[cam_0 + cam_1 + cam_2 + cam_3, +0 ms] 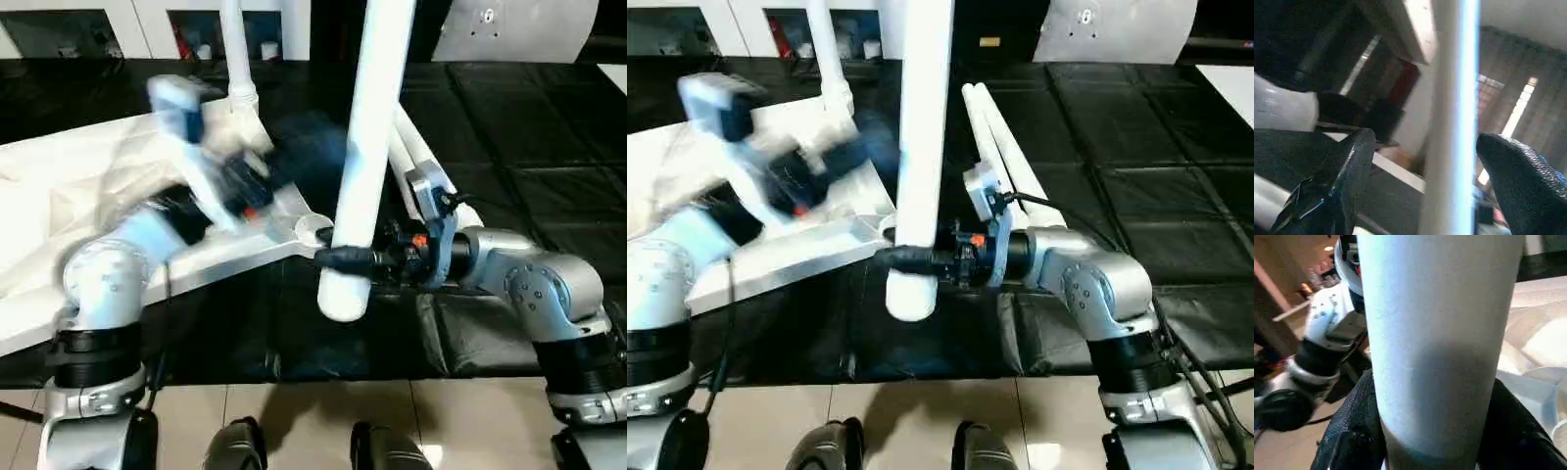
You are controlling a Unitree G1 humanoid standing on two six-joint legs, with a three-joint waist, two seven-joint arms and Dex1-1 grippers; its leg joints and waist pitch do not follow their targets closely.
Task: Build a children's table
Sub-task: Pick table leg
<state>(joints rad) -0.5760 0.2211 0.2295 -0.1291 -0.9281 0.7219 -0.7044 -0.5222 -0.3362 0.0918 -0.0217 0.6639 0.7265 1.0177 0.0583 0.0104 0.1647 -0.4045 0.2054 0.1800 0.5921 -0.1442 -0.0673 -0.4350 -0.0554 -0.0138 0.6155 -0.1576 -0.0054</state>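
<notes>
black floor mats (509, 127) cover the ground; pale tiles (294, 421) lie nearest.

one tabletop (59, 186), four white legs (367, 147), two grippers (338, 258)

Even indoor light is falling from above, and the long white tapered round leg (364, 147) is reading bright against the black padded floor mats (529, 147), which are catching only faint sheen. The silver left forearm (186, 211) is smearing with motion blur — its edges are dissolving. Pale floor tiles (294, 421) are glaring softly. Close up, the black textured fingers (1337, 186) are lying soft and out of focus.
</notes>
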